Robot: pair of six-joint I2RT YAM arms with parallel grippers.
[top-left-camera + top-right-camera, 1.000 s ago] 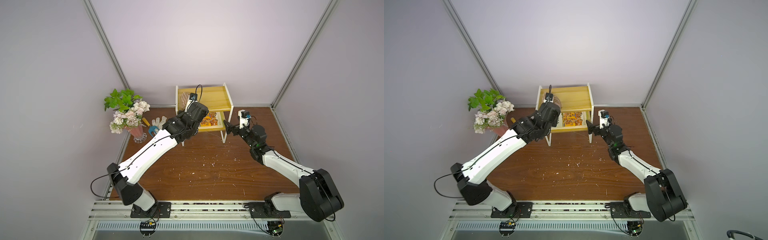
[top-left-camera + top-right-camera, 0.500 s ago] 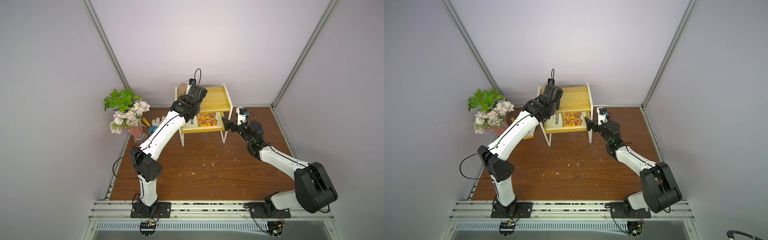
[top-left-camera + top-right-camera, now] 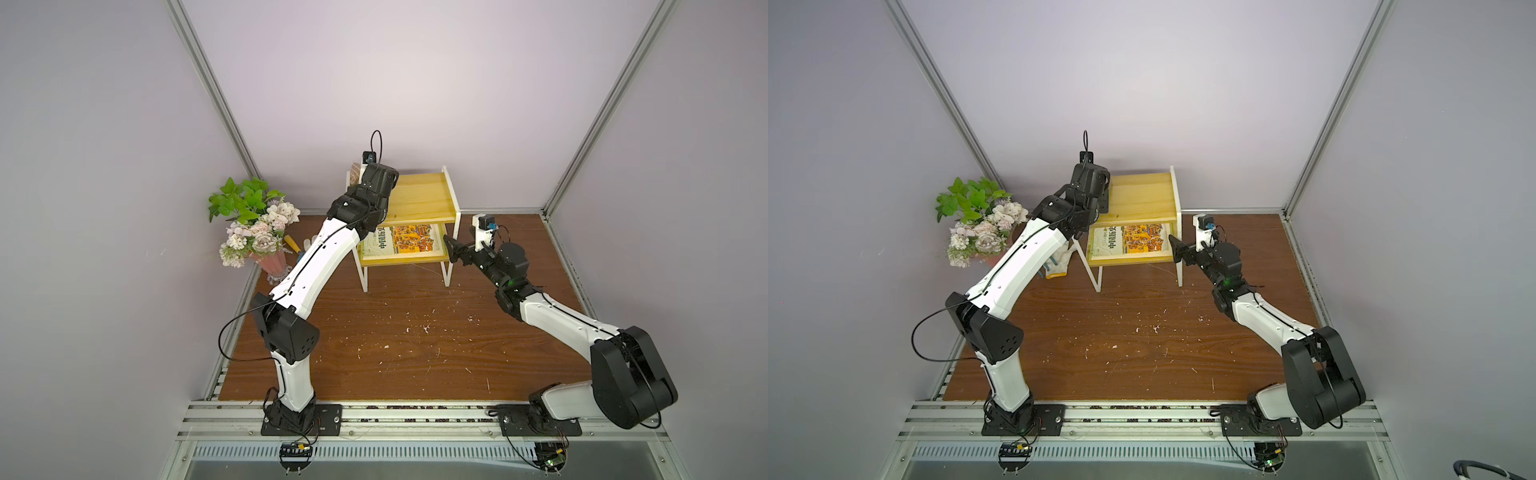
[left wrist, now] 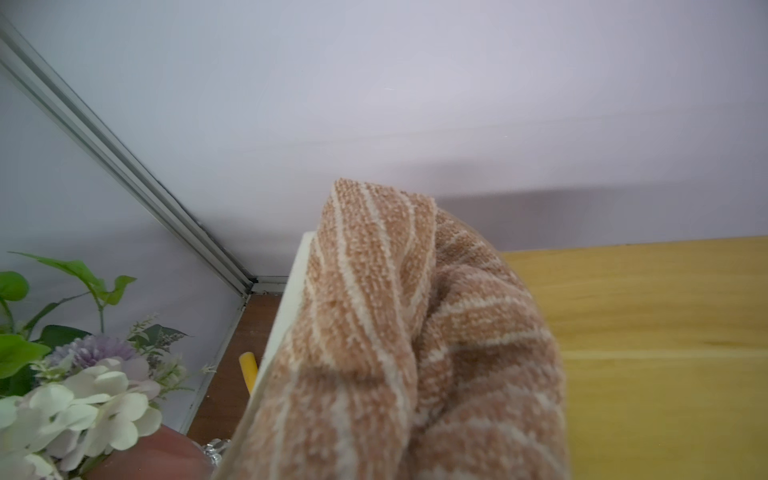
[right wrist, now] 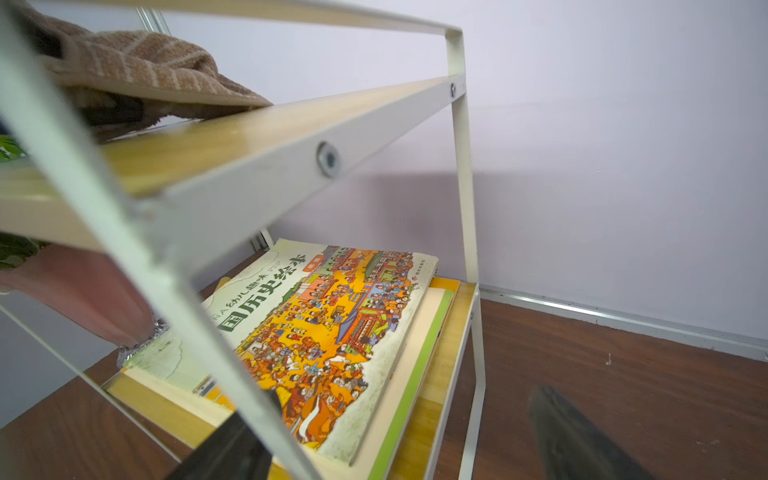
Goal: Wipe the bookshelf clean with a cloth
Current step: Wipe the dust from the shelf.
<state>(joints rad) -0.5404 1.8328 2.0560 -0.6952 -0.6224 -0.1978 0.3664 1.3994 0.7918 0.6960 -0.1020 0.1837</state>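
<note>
My left pincer (image 3: 375,183) is clamped shut on the cloth (image 4: 395,332), up on the bookshelf (image 3: 419,199).
The cloth is bunched close before my wrist camera and lies over the white side rail at the top board's 10 o'clock corner, partly on the yellow wood. My right pincer (image 3: 452,250) is spread wide and holds nothing, at the lower board's 3 o'clock end, where a picture book (image 3: 411,243) lies. The bookshelf stands at 12 o'clock on the brown surface (image 3: 415,332), a vase of flowers (image 3: 257,224) at 10 o'clock.
</note>
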